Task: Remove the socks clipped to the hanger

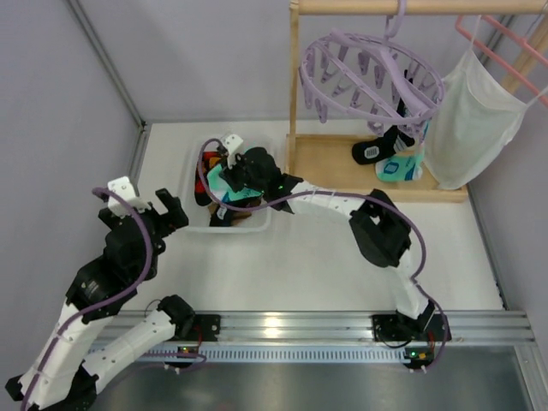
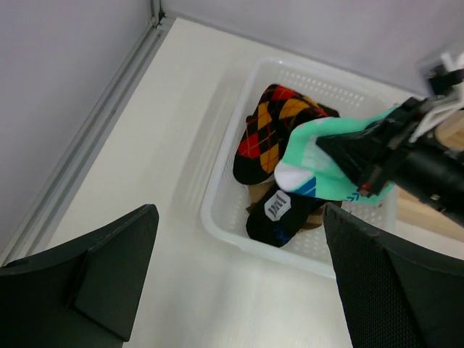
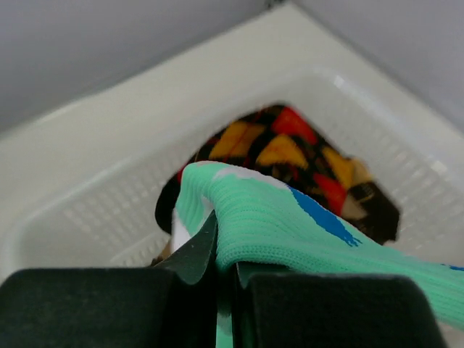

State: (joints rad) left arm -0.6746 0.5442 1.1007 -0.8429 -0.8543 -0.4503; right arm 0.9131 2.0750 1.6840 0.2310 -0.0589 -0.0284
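My right gripper (image 1: 242,175) is shut on a mint-teal sock (image 3: 290,225) and holds it over the white basket (image 1: 193,175); the sock also shows in the left wrist view (image 2: 326,163). In the basket lie an argyle sock (image 2: 272,127) and a black sock (image 2: 279,214). The lavender hanger (image 1: 368,73) hangs from the wooden rack at the back right, with a black sock (image 1: 377,147) and a mint-teal sock (image 1: 401,167) still clipped to it. My left gripper (image 1: 158,210) is open and empty, left of the basket.
A white mesh bag (image 1: 471,120) hangs on a pink wire hanger (image 1: 505,43) at the far right. The wooden rack's base (image 1: 342,171) lies to the right of the basket. A grey wall rail (image 2: 94,138) runs along the table's left edge.
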